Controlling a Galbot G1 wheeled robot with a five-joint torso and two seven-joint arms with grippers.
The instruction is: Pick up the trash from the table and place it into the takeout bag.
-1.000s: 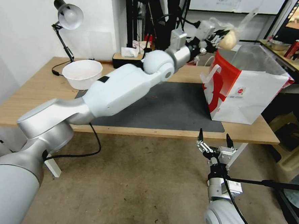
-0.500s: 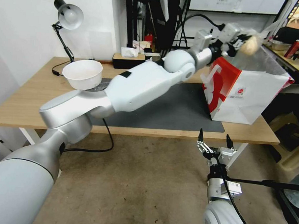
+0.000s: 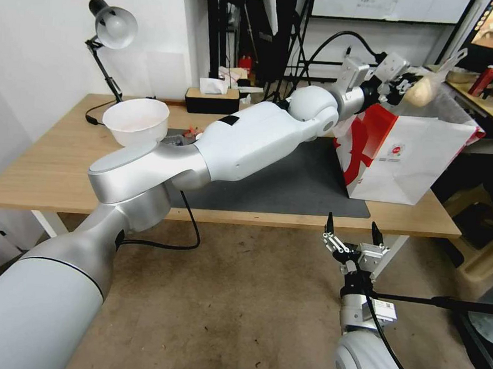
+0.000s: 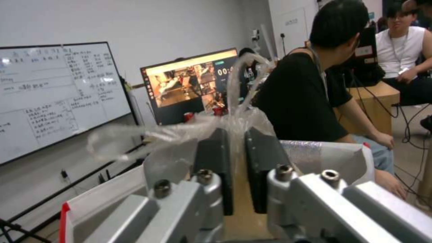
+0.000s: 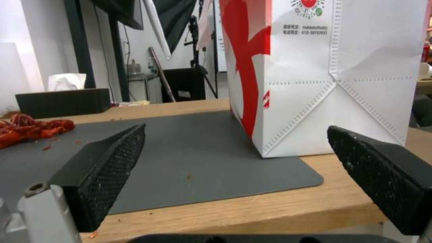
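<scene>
Presently, working across from the left of the table (image 3: 47,161): a white bowl (image 3: 135,121) sits at the far-left corner of the dark mat (image 3: 291,181), well apart from the takeout bag (image 3: 410,155). Just beside the bowl, on the mat, lies a small heap of red scraps (image 5: 31,130). Both remain to be collected, in my judgement.

Left arm reaches across the mat toward the takeout bag. The left gripper (image 3: 402,82) is above the bag's open mouth, its fingers (image 4: 216,158) pinched nearly closed on the gathered neck of the clear bag with tan bun (image 3: 422,92). The bun hangs just over the bag's top edge, not yet inside. Release has not occurred.

The takeout bag stands upright on the right end of the mat, red side panel facing the bowl.

The right gripper (image 3: 353,235) is parked a little above table-top height at the table's front edge, in front of the takeout bag, jaws spread wide and holding nothing.

Assessment: one item is at the point of deposit; the bowl and scraps are outstanding. The bag's contents cannot be seen.
</scene>
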